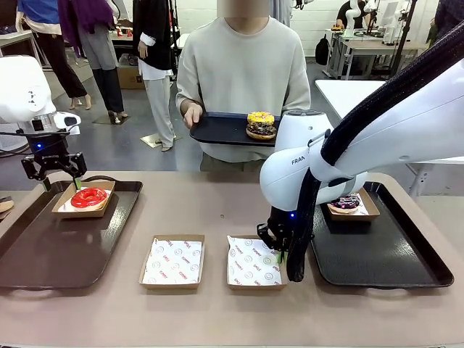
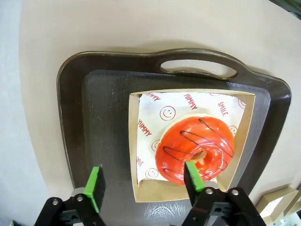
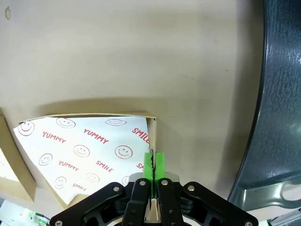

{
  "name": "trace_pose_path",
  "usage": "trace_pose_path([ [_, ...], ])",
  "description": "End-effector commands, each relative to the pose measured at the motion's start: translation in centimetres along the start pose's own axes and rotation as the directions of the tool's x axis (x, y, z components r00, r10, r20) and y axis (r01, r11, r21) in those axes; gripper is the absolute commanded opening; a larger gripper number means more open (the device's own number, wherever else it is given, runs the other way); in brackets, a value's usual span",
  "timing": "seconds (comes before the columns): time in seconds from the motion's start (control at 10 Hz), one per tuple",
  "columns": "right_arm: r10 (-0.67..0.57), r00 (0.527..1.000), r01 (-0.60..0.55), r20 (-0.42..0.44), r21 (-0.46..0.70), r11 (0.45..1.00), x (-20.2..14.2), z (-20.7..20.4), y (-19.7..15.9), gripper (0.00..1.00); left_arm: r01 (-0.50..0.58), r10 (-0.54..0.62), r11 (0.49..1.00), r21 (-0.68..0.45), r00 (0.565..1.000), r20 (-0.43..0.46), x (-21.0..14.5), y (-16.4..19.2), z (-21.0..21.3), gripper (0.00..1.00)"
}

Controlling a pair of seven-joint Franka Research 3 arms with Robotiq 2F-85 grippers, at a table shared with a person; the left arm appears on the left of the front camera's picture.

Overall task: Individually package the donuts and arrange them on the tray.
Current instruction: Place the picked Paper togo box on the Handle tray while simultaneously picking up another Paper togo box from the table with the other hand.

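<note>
Red donut point(image 2: 195, 149) boxed; right end effector point(image 3: 154, 162) pinches box point(image 3: 154, 132).

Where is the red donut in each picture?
Front view: the red donut is at far left, in a box on the brown tray, under the open left tool.
Left wrist view: the donut is right of middle, low down, in the same box and tray.
Right wrist view: looks elsewhere; the right tool pinches an empty box.
Shared landmark: the smiley YUMMY paper lining the boxes.
</note>
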State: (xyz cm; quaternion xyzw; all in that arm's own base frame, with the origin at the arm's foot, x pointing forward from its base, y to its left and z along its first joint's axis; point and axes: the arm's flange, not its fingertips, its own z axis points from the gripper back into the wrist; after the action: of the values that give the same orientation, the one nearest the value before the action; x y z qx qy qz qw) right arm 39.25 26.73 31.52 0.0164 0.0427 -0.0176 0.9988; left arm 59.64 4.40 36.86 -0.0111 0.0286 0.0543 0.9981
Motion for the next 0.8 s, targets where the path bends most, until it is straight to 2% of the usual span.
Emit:
trace_pose_path([
  [0.0, -0.02, 1.0, 0.02, 0.02, 0.001, 1.0, -0.1, -0.5, 0.3, 0.0, -0.008, 0.008, 1.0, 0.005, 1.0, -0.007, -0.1, 0.1, 0.5, 1.0],
  [0.2, -0.054, 0.998, 0.054, 0.02, 0.005, 0.999, 0.0, 0.1, 0.2, 0.0, 0.0, 0.0, 1.0, -0.016, 1.0, -0.009, -0.6, 0.3, 0.9, 1.0],
  [0.3, -0.059, 0.998, 0.059, 0.015, 0.008, 0.998, 0.1, 1.2, -0.2, 0.0, 0.005, -0.006, 0.998, -0.057, 1.0, -0.012, -1.3, 0.7, 1.4, 1.0],
  [0.4, -0.062, 0.998, 0.061, 0.022, 0.019, 0.998, 0.4, 3.2, -0.9, 0.0, 0.011, -0.015, 0.989, -0.149, 1.0, -0.025, -2.6, 1.6, 2.3, 1.0],
  [0.5, -0.074, 0.996, 0.073, 0.04, 0.022, 0.997, 0.9, 5.7, -1.9, 0.0, 0.021, -0.028, 0.963, -0.27, 0.999, -0.024, -4.2, 2.9, 3.4, 1.0],
  [0.7, -0.074, 0.996, 0.073, 0.04, 0.033, 0.997, 2.7, 11.6, -3.5, 0.0, 0.052, -0.063, 0.849, -0.526, 0.998, -0.003, -8.1, 6.8, 5.9, 1.0],
])
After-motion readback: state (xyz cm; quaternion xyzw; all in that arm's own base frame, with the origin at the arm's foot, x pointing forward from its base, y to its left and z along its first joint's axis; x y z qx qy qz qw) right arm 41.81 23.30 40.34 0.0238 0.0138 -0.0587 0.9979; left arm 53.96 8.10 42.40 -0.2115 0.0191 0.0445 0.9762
